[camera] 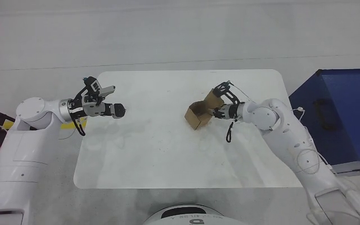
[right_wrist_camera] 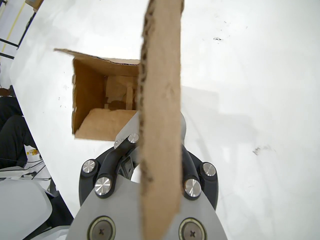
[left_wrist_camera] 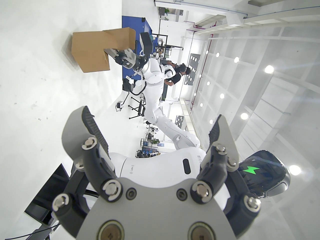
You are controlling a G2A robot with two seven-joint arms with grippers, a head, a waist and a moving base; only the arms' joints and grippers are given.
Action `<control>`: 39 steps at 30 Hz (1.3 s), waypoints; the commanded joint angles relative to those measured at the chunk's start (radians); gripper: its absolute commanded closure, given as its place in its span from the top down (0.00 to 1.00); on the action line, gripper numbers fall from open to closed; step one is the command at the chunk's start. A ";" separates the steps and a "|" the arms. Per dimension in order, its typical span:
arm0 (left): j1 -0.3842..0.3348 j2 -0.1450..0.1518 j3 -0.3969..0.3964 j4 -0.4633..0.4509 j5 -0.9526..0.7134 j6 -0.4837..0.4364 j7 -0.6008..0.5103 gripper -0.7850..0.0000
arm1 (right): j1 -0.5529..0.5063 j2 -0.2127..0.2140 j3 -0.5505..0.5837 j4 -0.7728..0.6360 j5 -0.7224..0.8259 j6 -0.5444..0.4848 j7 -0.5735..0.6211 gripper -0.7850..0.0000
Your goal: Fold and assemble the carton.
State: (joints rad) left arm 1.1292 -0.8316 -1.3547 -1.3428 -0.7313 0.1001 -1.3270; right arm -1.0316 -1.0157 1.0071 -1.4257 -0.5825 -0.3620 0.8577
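Carton [camera: 198,114] rests on the white table [camera: 169,163], right of centre, its mouth open. I have the right gripper [camera: 216,112] clamped on one raised flap [right_wrist_camera: 161,101], fingers either side of the board. In my judgement this grip steadies the body and presents that flap for folding. The left gripper [left_wrist_camera: 153,113] hangs over the table's left edge, jaws spread and empty, well apart, probably kept free to fold the other flaps.
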 commanded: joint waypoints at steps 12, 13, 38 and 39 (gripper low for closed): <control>0.000 0.000 0.000 0.000 0.000 0.000 0.000 1.00 | 0.130 -0.009 -0.053 -0.041 -0.111 -0.143 0.095 1.00; 0.000 0.000 0.000 0.000 0.000 0.000 0.000 1.00 | 0.125 -0.007 -0.044 -0.040 -0.107 -0.141 0.085 1.00; 0.000 0.000 0.000 0.000 0.000 0.000 0.000 1.00 | -0.125 0.056 0.059 -0.003 0.182 -0.523 -0.004 1.00; 0.000 0.000 0.000 0.000 0.000 0.000 0.000 1.00 | -0.100 0.050 0.039 0.022 0.189 -0.530 -0.004 1.00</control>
State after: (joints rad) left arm 1.1292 -0.8316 -1.3547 -1.3428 -0.7313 0.1001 -1.3270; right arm -1.1532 -0.9616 1.0611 -1.4255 -0.3977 -0.8884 0.8532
